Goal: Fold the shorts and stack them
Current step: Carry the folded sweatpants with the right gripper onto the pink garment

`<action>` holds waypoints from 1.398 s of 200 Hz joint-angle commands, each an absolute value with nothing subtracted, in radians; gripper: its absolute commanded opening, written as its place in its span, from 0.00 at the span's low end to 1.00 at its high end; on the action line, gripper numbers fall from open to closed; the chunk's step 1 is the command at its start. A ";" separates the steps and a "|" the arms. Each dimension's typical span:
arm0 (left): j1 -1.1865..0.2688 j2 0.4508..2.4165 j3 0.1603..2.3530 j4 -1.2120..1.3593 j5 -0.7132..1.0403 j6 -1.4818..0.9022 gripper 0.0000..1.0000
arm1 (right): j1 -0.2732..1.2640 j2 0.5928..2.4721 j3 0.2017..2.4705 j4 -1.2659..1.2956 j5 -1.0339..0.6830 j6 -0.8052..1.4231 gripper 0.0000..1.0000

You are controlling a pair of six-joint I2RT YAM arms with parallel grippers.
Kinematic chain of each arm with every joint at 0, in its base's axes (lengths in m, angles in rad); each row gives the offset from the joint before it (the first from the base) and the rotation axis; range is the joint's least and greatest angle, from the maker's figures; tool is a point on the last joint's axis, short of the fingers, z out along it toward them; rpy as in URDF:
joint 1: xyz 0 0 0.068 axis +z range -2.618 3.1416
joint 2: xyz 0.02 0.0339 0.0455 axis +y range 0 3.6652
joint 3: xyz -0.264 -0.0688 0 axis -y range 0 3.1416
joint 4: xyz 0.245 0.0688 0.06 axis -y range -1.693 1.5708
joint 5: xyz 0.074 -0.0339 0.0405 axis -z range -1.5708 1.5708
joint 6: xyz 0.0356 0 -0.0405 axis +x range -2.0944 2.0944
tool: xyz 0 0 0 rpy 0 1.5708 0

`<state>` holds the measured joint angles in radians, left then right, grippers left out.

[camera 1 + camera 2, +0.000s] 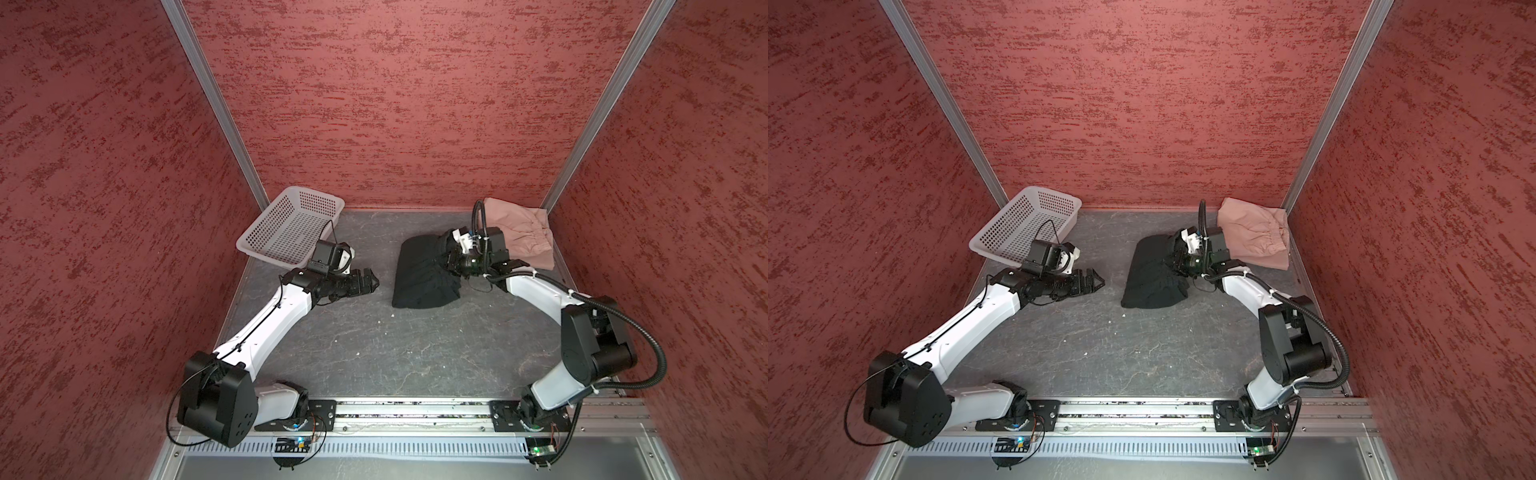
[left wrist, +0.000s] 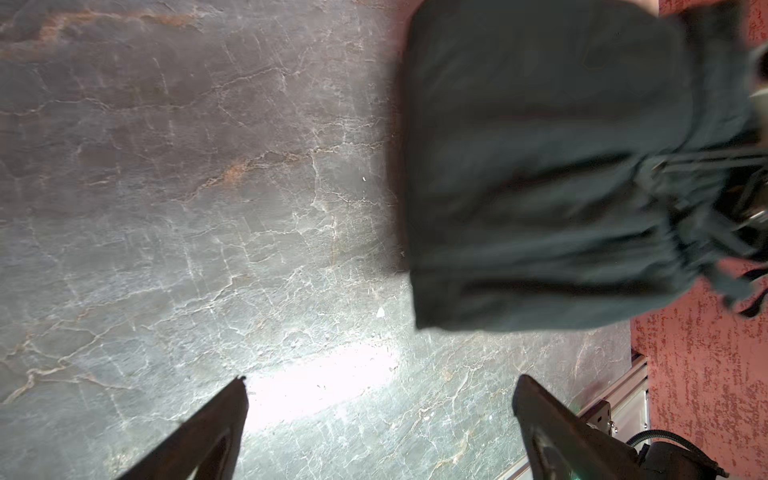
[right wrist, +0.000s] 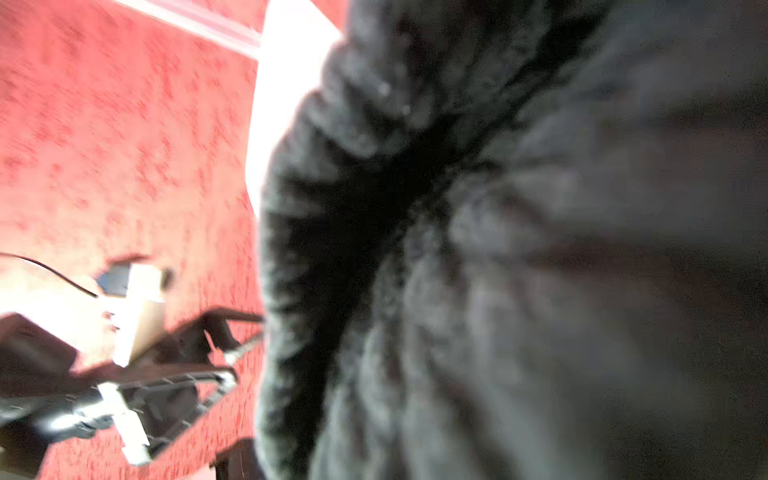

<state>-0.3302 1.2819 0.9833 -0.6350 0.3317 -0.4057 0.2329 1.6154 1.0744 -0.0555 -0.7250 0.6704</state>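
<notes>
Black cloth takes the middle of the counter (image 1: 374,349): the black shorts (image 1: 422,276) hang folded above it. Their far right edge is gathered into tight pleats and drawn up where the right fingers (image 1: 452,254) pinch it. The right wrist view shows little but that bunched dark fabric, blurred and very close. The pink shorts (image 1: 530,237) lie folded in the far right corner, just behind the right arm; the arm hides whether the two pairs touch. The left fingers (image 2: 216,419) stand wide, holding nothing, over bare counter just left of the black shorts and clear of them. A white perforated basket (image 1: 266,226) sits in the far left corner, beside the left wrist.
</notes>
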 commanded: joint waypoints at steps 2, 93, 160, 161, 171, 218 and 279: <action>-0.325 1.252 0.987 -0.656 0.312 -0.382 1.00 | 0.149 1.576 1.162 -0.022 -0.716 0.624 0.00; -0.322 1.229 1.009 -0.734 0.281 -0.362 0.99 | -0.056 1.669 1.502 -0.013 -0.517 0.487 0.00; -0.325 1.244 0.986 -0.727 0.288 -0.380 0.99 | -0.121 1.614 1.099 0.704 -0.219 0.586 0.00; -0.325 1.243 0.985 -0.727 0.288 -0.381 0.99 | -0.120 1.613 1.092 0.716 -0.213 0.585 0.00; -0.327 1.238 0.980 -0.726 0.290 -0.382 0.99 | -0.120 1.612 1.031 0.827 -0.165 0.570 0.00; -0.324 1.253 0.982 -0.749 0.295 -0.369 0.99 | -0.131 1.686 0.899 1.208 -0.051 0.575 0.00; -0.323 1.258 0.973 -0.769 0.286 -0.367 0.99 | -0.135 1.813 0.925 1.345 0.073 0.550 0.00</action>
